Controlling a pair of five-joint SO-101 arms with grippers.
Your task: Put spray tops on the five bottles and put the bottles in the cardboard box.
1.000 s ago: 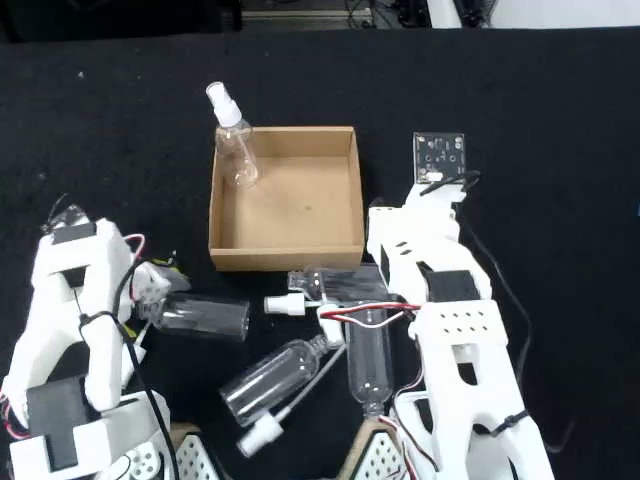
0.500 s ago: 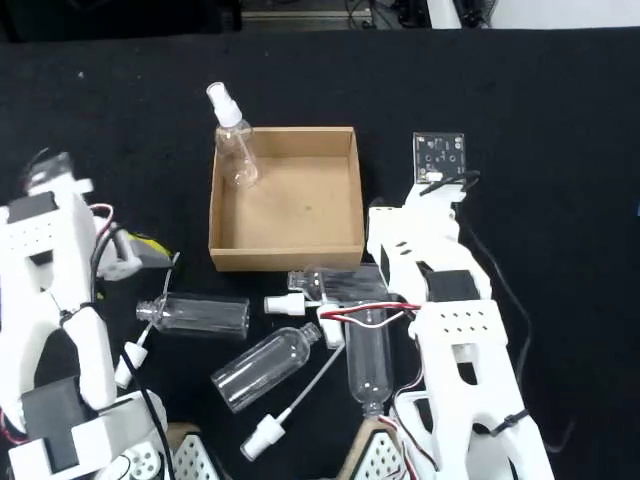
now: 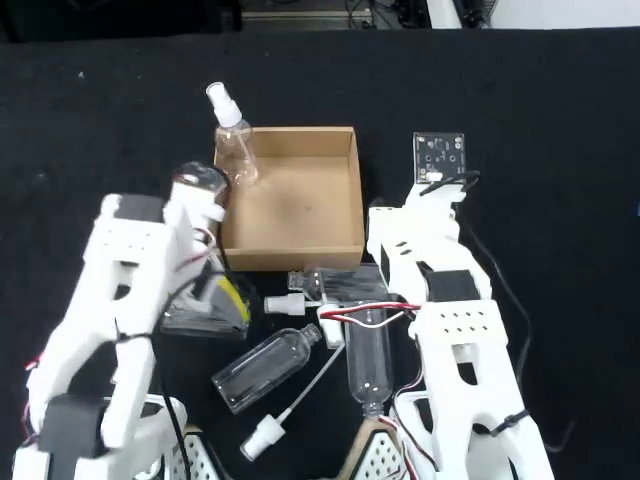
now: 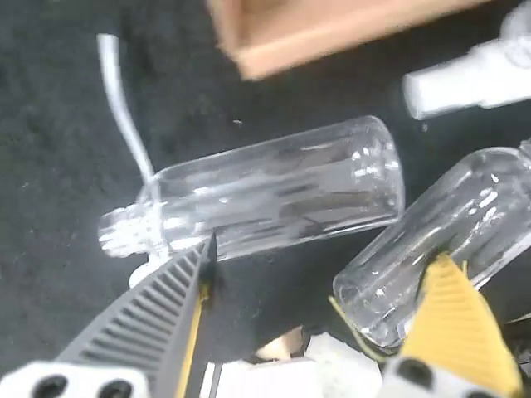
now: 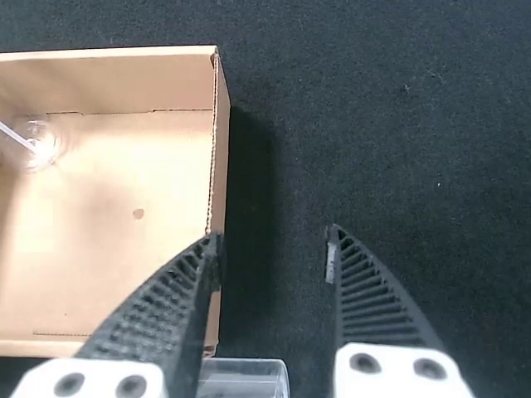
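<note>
The left jaws stand spread with nothing between them, low over the black table (image 4: 58, 174). Just ahead of their tips a clear plastic bottle with a bare neck (image 4: 274, 195) lies on its side across the gap, neck toward the grey jaw. A second clear uncapped bottle (image 4: 431, 240) lies with its base just beside the yellow jaw. Farther ahead of these jaws are a white spray top (image 4: 473, 75) and a corner of the open brown cardboard box (image 4: 332, 25). The right jaws are likewise spread and empty, one jaw over the box's side wall and the other over bare table outside it. Well ahead of them, in the box's far corner, leans a clear bottle fitted with a spray top (image 3: 235, 150).
</note>
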